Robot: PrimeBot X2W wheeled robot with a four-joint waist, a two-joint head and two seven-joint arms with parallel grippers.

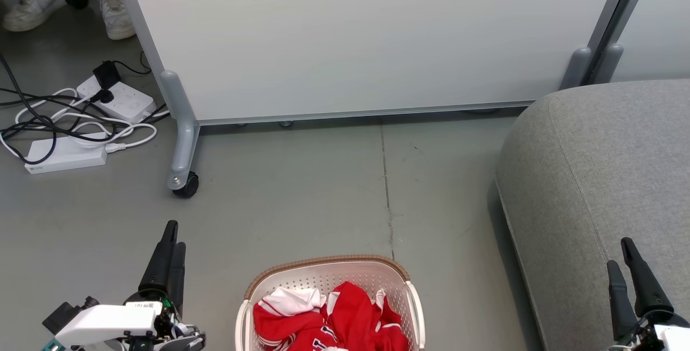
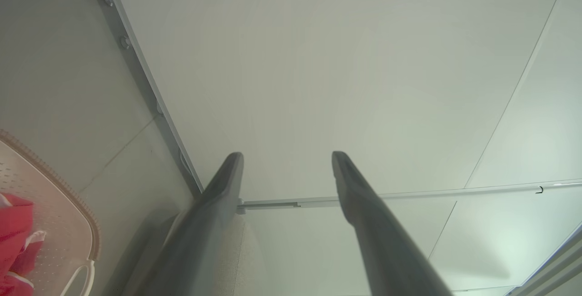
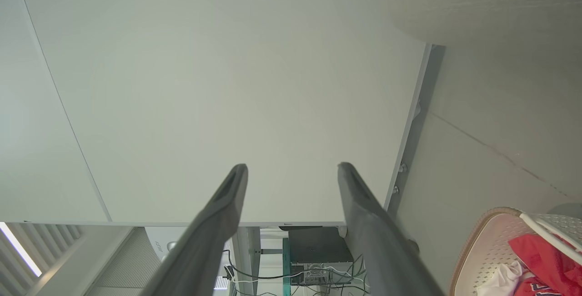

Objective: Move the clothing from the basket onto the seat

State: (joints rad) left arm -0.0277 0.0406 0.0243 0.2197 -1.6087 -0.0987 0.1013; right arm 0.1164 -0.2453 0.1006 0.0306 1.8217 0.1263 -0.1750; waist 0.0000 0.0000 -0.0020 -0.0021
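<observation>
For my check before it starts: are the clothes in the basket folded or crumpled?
Crumpled: the red clothes lie bunched in a heap inside the basket.

We read the head view as a dial. At 6 o'clock the basket (image 1: 329, 271) stands on the floor (image 1: 302, 194), with the clothing (image 1: 334, 321) heaped in it. The seat (image 1: 604, 178) occupies 3 to 4 o'clock, right of the basket and apart from it, a strip of floor between them. The partition panel (image 1: 366, 38) runs across 12 o'clock, behind both. Its wheeled foot (image 1: 184, 178) is at 9 o'clock; farther out, at 9 to 10, we note two power strips (image 1: 64, 154) among cables (image 1: 32, 119) on the floor. A person's shoes (image 1: 32, 0) are at 10, left of the panel's edge. The left gripper (image 1: 176, 235) sits at 7 o'clock, left of the basket; the right gripper (image 1: 619, 252) is at 5, seen against the seat's near part
</observation>
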